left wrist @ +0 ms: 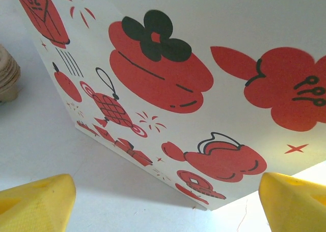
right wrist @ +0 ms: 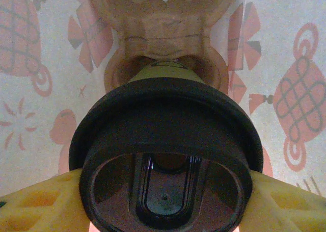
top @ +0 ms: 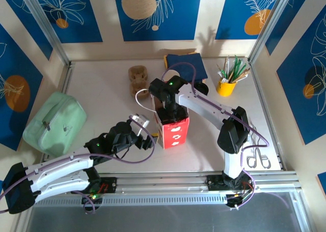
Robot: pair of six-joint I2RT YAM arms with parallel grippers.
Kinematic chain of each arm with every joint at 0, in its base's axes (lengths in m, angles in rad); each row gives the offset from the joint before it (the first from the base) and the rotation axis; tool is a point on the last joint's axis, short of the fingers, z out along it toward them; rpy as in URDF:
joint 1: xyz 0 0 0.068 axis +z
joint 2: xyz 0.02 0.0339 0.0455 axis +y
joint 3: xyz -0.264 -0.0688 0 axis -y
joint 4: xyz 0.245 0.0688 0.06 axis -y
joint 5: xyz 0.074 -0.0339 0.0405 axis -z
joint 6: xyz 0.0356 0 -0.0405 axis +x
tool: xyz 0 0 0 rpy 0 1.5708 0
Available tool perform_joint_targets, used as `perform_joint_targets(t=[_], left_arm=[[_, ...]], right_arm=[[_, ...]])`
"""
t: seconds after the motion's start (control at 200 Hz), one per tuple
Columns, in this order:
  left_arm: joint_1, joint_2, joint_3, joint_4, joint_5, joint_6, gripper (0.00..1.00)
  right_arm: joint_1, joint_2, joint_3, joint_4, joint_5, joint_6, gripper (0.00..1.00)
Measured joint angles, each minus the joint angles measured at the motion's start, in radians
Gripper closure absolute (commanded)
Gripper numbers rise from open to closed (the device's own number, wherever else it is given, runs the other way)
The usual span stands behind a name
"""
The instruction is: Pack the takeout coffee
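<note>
top looks down; both wrist views close on bag [top: 175,132]

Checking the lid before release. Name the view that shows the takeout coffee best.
Right wrist: the takeout coffee shows its black lid and green side, held in the right hand. In the top view that hand, down in the bag, covers it; the left wrist view faces the bag's outer wall.

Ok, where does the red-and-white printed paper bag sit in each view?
Top external: the red-and-white printed paper bag stands mid-table, with the right claw inside its open top.
Left wrist: its white, red-printed side slants across the upper frame, above the left claw.
Right wrist: its inner wall lies behind the black-lidded lime-green paper cup held in the right claw.
Shared landmark: the bag's red print.
</note>
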Motion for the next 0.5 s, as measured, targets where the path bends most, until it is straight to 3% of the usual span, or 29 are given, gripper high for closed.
perform_joint_targets(t=[0.5], left_arm=[[0.0,0.015,0.0,0.0,0.0,0.001,0.07]], right_arm=[[-0.007,-0.002,-0.013,0.016,-0.004,0.0,0.4]])
